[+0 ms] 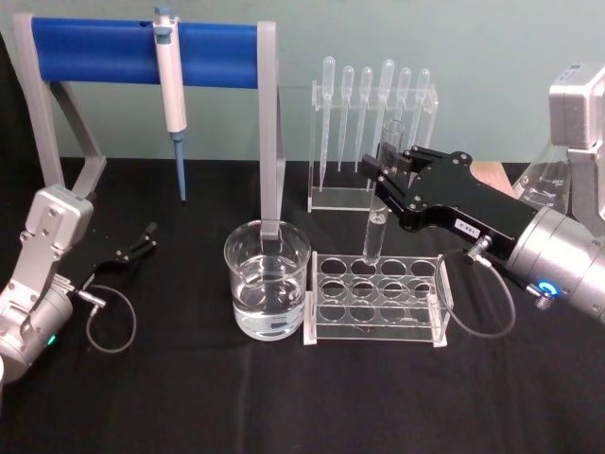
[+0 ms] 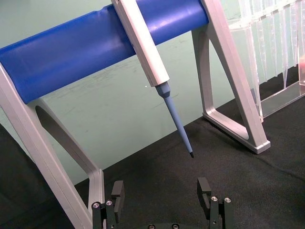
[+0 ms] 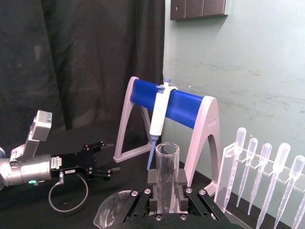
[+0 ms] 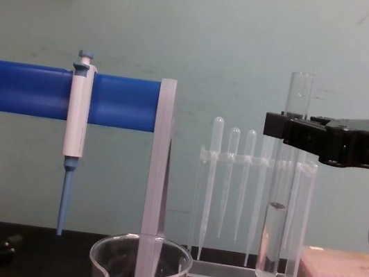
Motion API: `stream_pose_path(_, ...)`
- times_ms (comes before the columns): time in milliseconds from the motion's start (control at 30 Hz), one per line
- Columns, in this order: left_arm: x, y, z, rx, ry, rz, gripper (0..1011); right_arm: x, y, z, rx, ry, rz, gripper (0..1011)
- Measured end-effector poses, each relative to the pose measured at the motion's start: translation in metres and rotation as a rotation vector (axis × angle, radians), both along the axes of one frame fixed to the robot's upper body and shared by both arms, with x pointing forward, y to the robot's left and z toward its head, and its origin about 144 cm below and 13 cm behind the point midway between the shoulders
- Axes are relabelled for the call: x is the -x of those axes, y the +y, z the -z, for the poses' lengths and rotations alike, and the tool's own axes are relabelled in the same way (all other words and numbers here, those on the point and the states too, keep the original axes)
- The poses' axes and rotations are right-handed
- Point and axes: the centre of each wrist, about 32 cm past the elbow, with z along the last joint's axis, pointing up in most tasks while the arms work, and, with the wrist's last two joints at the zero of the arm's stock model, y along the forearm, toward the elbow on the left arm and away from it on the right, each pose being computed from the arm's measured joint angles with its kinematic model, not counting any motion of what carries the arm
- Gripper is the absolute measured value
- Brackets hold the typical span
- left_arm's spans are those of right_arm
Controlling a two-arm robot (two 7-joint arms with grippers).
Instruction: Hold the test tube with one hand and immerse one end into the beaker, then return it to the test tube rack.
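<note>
Head view: my black right gripper [image 1: 383,170] pinches the clear glass test tube [image 1: 374,236] over the clear plastic rack [image 1: 440,303], beside the wide glass beaker [image 1: 238,284]. I judge dipping unconfirmed and re-racking not yet done. Left wrist view: idle left gripper [image 2: 162,202], fingers spread.

The right gripper [image 1: 382,174] reached in from the table's right edge. Its jaws were closed on the test tube [image 1: 374,236], which stood upright with its rounded end over the back row of the clear rack [image 1: 437,307]. Whether that end touched the rack could not be told. The beaker [image 1: 267,284], part full of clear liquid, stood near the table's middle, just beside the rack's left end. Along the back edge stood a pipette stand [image 1: 326,199] and a blue-barred frame [image 1: 95,52] carrying a pipettor [image 1: 172,90]. The left gripper [image 1: 144,241] rested near the left edge, fingers apart.
</note>
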Motion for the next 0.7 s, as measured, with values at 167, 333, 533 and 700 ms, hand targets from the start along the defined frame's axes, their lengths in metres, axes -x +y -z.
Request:
stream_pose_path(167, 0.0, 0.0, 0.0, 0.0, 0.0, 0.0, 1000, 0.0, 0.0, 0.0, 0.0, -0.001, 0.0, 225)
stream_pose_path(333, 0.0, 0.0, 0.0, 0.0, 0.0, 0.0, 1000, 0.001, 0.004, -0.007, 0.008, -0.011, -0.02, 225)
stream_pose_path(533, 0.0, 0.0, 0.0, 0.0, 0.0, 0.0, 1000, -0.008, 0.018, -0.017, 0.014, -0.025, -0.062, 225)
stream_pose_path(700, 0.0, 0.0, 0.0, 0.0, 0.0, 0.0, 1000, -0.022, 0.036, -0.021, 0.016, -0.028, -0.099, 224)
